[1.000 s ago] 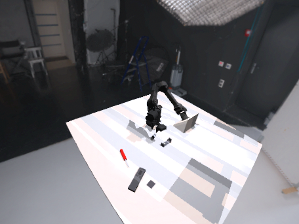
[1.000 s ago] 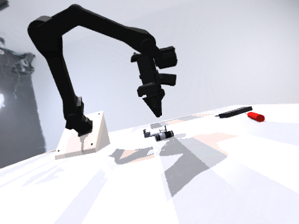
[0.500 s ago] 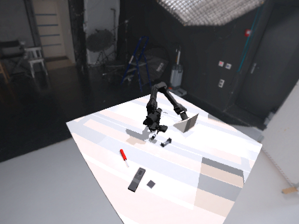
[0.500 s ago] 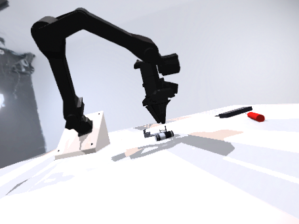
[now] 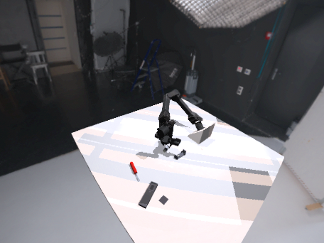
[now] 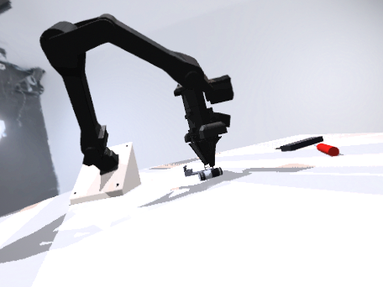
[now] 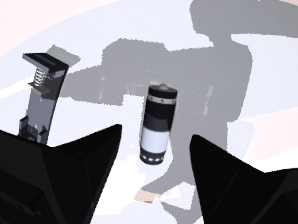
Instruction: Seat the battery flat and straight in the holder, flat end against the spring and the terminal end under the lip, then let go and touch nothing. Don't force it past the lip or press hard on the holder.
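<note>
The battery (image 5: 165,148) (image 6: 211,174) (image 7: 158,122), banded black and white, lies on its side on the table, outside the holder. In the wrist view its nubbed terminal end is at the top and its flat end at the bottom. The dark holder (image 5: 180,154) (image 6: 191,172) (image 7: 46,107) lies to the left of it there, spring end at the top; its lower end is partly hidden by a finger. My gripper (image 6: 211,166) (image 7: 157,136) is open and empty, low over the battery, with a fingertip to each side of it in the wrist view.
A red-handled screwdriver (image 5: 133,168) (image 6: 327,149), a long dark device (image 5: 148,195) (image 6: 302,143) and a small dark square (image 5: 163,200) lie away from the arm. The pale wedge-shaped arm base (image 5: 206,134) (image 6: 126,168) stands behind the holder in the top view.
</note>
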